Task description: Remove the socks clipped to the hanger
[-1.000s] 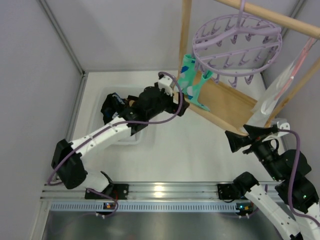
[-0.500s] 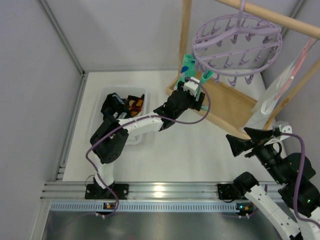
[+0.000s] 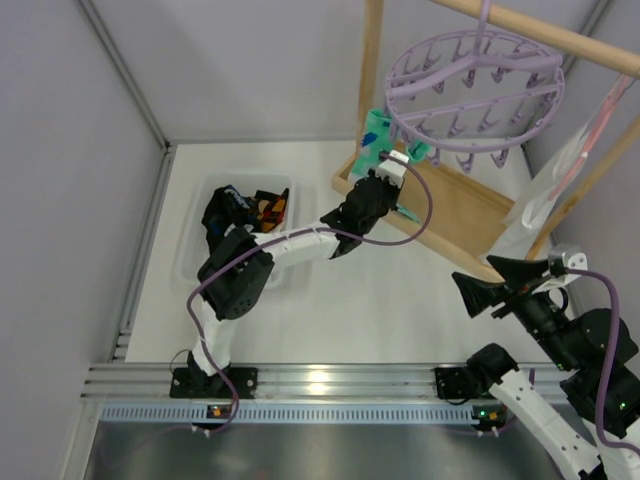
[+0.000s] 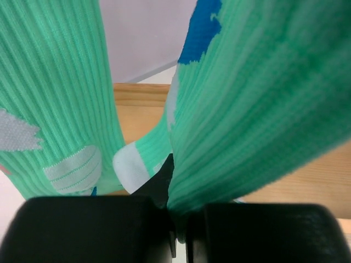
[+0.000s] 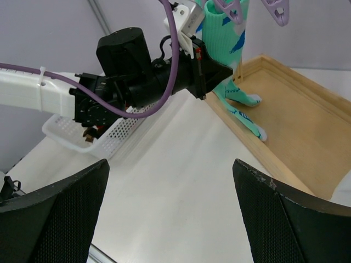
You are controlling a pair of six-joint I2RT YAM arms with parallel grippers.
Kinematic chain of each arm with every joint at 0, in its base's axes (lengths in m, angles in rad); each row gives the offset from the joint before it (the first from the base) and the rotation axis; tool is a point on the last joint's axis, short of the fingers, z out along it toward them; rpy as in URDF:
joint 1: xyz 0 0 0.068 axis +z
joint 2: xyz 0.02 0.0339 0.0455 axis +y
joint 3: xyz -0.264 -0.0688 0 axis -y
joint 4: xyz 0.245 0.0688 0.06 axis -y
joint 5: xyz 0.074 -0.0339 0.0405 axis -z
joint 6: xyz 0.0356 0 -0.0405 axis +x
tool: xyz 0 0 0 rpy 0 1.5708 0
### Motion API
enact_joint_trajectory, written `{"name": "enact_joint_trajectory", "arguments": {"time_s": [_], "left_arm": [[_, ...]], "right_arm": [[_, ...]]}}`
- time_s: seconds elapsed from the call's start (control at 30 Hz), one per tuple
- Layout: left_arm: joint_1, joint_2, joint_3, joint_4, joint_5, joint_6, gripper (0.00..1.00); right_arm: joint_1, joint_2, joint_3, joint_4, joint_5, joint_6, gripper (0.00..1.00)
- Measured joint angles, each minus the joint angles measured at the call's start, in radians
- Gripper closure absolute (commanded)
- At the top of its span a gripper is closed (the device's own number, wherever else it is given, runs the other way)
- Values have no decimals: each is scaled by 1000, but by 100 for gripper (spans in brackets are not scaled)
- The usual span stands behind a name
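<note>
Left tool (image 4: pixel 178 222) is pressed together on the lower part of a mint-teal sock (image 4: pixel 252 98), with the ribbed fabric pinched between its two black fingers (image 4: pixel 93 230). A second mint-teal sock, with white patches (image 4: pixel 55 87), hangs just beside the first, on its left in the left wrist view. Both hang from lavender pegs (image 5: pixel 277 8) at the left rim of the hanger (image 3: pixel 475 85), and their white-tipped toes reach down to the wooden tray (image 3: pixel 470 215) beneath. The round hanger hangs by its hook from the rail of the wooden rack (image 3: pixel 372 60), above the far right corner of the desk (image 3: pixel 350 300). Its other pegs that can be seen carry nothing. The left arm stretches from the near edge diagonally across the desk to the gripped sock.

Near the left edge of the desk sits a white basket (image 3: pixel 200 250), which holds a black sock (image 3: pixel 225 210) and an orange-and-black sock (image 3: pixel 265 207).

The right tool (image 3: pixel 492 278) has its fingers spread wide and holds nothing. It hangs over the right side of the desk, near the tray's front corner, well apart from the socks.
</note>
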Motion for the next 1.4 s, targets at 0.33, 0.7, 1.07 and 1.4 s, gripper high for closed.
{"name": "enact_joint_trajectory", "arguments": {"time_s": [0.33, 0.7, 1.07, 1.4], "left_arm": [[-124, -302, -121, -57, -103, -48, 100], [-289, -478, -343, -107, -177, -163, 100], [-334, -450, -400, -124, -221, -276, 100], [-383, -230, -208, -126, -317, -249, 100]], "right_arm": [[0, -13, 8, 6, -1, 9, 11], [0, 205, 261, 60, -7, 32, 8], [0, 579, 420, 74, -7, 54, 20], [6, 824, 599, -8, 154, 19, 29]]}}
